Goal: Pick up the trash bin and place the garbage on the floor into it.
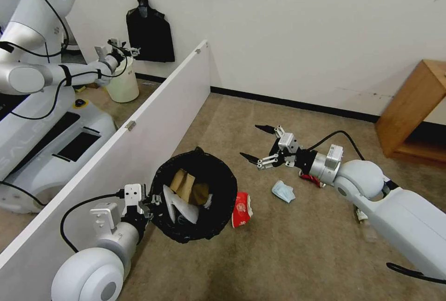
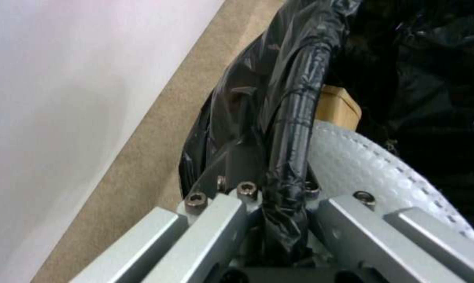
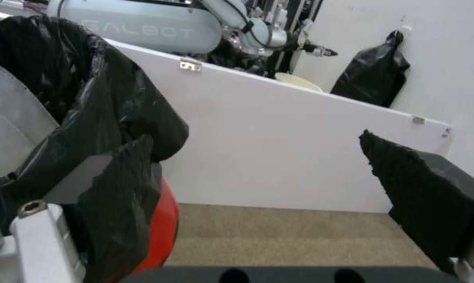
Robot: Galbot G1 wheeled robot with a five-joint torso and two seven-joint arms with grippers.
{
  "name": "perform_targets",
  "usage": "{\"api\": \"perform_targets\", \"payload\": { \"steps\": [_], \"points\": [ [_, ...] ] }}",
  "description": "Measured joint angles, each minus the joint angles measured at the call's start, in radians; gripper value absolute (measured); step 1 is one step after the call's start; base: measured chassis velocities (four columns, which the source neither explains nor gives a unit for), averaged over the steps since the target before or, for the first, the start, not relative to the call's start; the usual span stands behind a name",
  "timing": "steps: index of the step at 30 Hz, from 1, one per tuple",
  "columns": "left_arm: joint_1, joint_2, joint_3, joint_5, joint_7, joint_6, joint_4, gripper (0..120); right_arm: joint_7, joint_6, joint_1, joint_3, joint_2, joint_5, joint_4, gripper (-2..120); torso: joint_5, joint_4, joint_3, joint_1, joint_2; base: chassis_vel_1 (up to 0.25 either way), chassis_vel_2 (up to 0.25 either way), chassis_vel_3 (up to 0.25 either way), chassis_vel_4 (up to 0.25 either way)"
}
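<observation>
Beside the white partition, the left hand (image 1: 149,201) grips the trash bin (image 1: 195,194) rim, cardboard and apparently a slipper already inside, while the right hand (image 1: 259,145) hovers open and a red carton (image 1: 241,210) and face mask (image 1: 283,191) wait on the floor (image 1: 278,254).

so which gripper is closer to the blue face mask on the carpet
Right. The right gripper hangs open just above and beside the face mask; the left gripper is shut on the trash bin rim, across the bin from it.

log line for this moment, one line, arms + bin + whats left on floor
left gripper: shut on trash bin rim, holds it | right gripper: open, empty, beside bin | in bin: cardboard, slipper | on floor: red carton, face mask
</observation>
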Motion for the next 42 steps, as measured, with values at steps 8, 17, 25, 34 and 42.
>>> {"api": "perform_targets", "payload": {
  "steps": [8, 17, 25, 34, 42],
  "points": [
    [0.003, -0.006, -0.001, 0.011, 0.004, 0.000, -0.003, 0, 0.003, 0.004, -0.004, 0.010, -0.012, 0.004, 0.010, 100, 0.0001, -0.0003, 0.000, 0.000, 0.000, 0.005, -0.007, -0.005, 0.003],
    [-0.006, -0.004, -0.007, 0.013, -0.003, 0.000, -0.003, 0, 0.012, 0.017, 0.015, -0.020, -0.012, -0.001, -0.038, 100, 0.0000, 0.0000, 0.000, 0.000, 0.000, 0.000, 0.000, 0.000, 0.000],
    [-0.013, 0.002, 0.004, 0.007, -0.003, 0.000, 0.000, 0, 0.013, 0.031, 0.063, -0.095, -0.014, 0.017, -0.130, 100, 0.0000, -0.0001, 0.000, 0.000, 0.000, 0.000, 0.000, 0.000, 0.000],
    [0.022, 0.014, 0.009, -0.012, -0.030, 0.003, -0.014, 0, 0.039, -0.005, 0.152, -0.245, -0.010, 0.122, -0.255, 100, 0.0000, 0.0002, 0.000, 0.000, 0.000, 0.000, 0.000, 0.000, 0.000],
    [0.019, 0.031, 0.002, -0.026, -0.035, 0.002, -0.014, 0, 0.046, -0.034, 0.200, -0.331, 0.000, 0.158, -0.301, 100, 0.0000, -0.0003, 0.000, 0.000, 0.000, 0.000, 0.000, 0.000, 0.000]
  ]
}}
